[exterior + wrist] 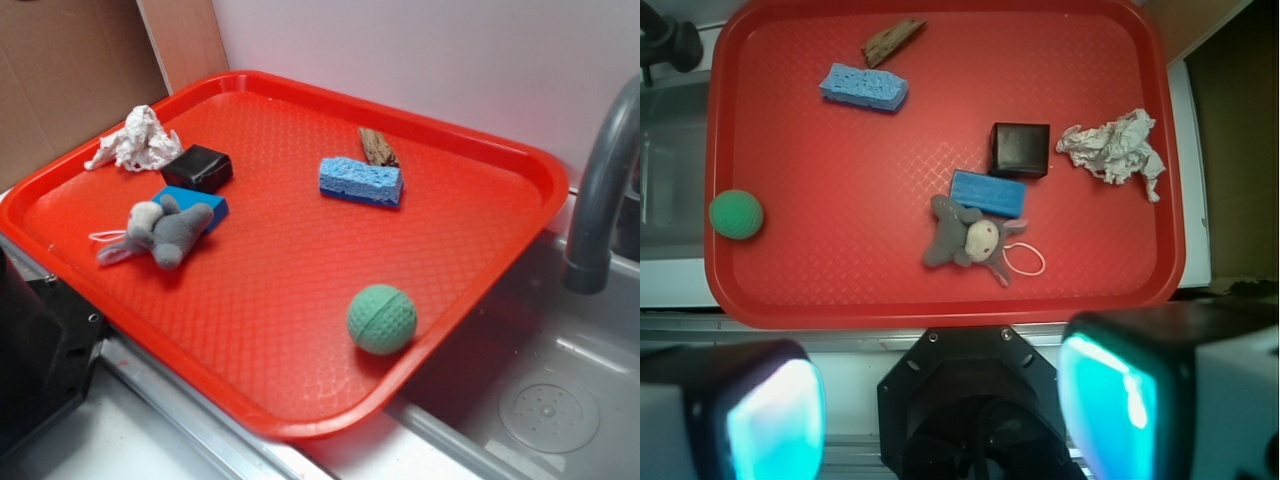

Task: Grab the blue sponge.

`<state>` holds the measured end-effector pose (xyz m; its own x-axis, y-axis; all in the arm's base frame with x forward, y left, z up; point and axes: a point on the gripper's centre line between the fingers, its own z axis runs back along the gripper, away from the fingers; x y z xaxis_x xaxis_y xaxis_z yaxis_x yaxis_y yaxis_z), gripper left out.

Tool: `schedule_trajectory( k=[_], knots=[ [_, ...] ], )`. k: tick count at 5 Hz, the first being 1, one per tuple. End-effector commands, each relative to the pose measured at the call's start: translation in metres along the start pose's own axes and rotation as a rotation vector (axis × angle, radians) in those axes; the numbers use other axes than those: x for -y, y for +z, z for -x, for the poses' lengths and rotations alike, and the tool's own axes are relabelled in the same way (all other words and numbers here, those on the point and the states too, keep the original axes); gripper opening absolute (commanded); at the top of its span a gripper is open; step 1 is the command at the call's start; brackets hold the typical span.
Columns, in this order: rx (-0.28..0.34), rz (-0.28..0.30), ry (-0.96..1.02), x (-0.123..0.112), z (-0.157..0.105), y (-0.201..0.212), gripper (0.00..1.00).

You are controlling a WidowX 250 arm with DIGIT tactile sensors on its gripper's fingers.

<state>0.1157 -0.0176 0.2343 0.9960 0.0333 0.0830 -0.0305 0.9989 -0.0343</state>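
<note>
Red tray [480, 215], contents: blue sponge [361, 181] lying flat toward the far edge, touching or just beside a brown wood scrap [377, 147]; green ball [381, 319] near the sink-side rim; black block [197, 167], flat bright-blue square piece [205, 204] partly under a grey plush toy [160, 231], and crumpled white paper [135, 140] grouped at the other side. Gripper [940, 405], wrist view: fingers [770, 415] spread wide, holding nothing, off the tray at its near edge. The blue sponge [864, 87] lies well apart from them, across the tray.
</note>
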Motion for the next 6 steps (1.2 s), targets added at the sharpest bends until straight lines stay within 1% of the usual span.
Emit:
schedule_trajectory(
  k=[1, 2, 3, 4, 5, 6],
  knots=[
    [0.0, 0.0, 0.0, 0.0, 0.0, 0.0, 1.0],
    [-0.036, -0.099, -0.26, 0.041, -0.046, -0.034, 1.0],
    [-0.055, -0.095, -0.511, 0.07, -0.081, -0.063, 1.0],
    [-0.016, -0.033, -0.758, 0.085, -0.115, -0.092, 1.0],
    [0.015, -0.02, -1.007, 0.098, -0.128, -0.122, 1.0],
    [-0.003, -0.044, -1.078, 0.096, -0.135, -0.148, 1.0]
  ],
)
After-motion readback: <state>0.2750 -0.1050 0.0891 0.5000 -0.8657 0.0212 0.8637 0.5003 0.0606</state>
